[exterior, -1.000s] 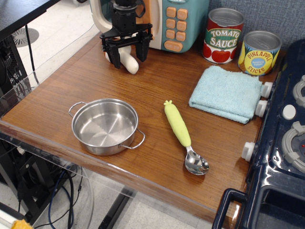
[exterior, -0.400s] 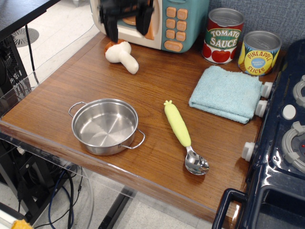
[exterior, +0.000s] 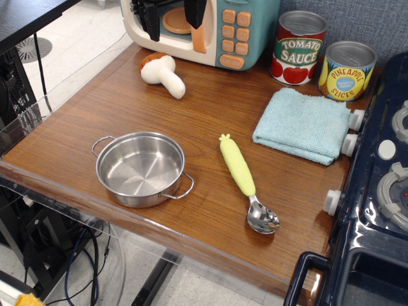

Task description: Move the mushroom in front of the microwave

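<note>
Black gripper (exterior: 171, 14) hangs at the top edge, fingers spread, holding nothing, in front of the cream toy microwave (exterior: 217, 29) with teal panel and orange buttons. Below the gripper, apart from it, the plush mushroom (exterior: 163, 74), brown cap and cream stem, lies on the wooden tabletop (exterior: 210, 108). Further below sits a steel pot (exterior: 141, 168); below right, a green-handled spoon (exterior: 245, 182).
</note>
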You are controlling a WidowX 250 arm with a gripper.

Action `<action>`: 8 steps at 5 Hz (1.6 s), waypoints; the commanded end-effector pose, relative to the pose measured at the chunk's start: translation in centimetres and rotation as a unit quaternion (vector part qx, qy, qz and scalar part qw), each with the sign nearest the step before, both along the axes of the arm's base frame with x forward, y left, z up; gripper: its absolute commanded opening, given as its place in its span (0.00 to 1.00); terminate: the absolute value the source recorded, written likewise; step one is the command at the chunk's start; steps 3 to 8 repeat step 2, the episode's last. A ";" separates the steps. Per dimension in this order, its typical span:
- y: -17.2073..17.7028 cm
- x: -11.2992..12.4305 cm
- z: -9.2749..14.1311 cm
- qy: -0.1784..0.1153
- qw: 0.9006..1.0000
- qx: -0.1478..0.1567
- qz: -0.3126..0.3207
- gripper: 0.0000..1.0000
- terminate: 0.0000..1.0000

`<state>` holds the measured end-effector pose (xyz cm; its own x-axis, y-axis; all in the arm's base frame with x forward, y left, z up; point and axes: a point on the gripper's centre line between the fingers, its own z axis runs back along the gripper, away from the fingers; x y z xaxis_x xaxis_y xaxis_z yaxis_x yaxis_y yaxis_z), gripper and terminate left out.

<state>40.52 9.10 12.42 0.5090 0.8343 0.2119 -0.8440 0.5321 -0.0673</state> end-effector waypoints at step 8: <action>0.2 -1.4 3.0 -0.036 0.999 0.007 0.001 1.00 1.00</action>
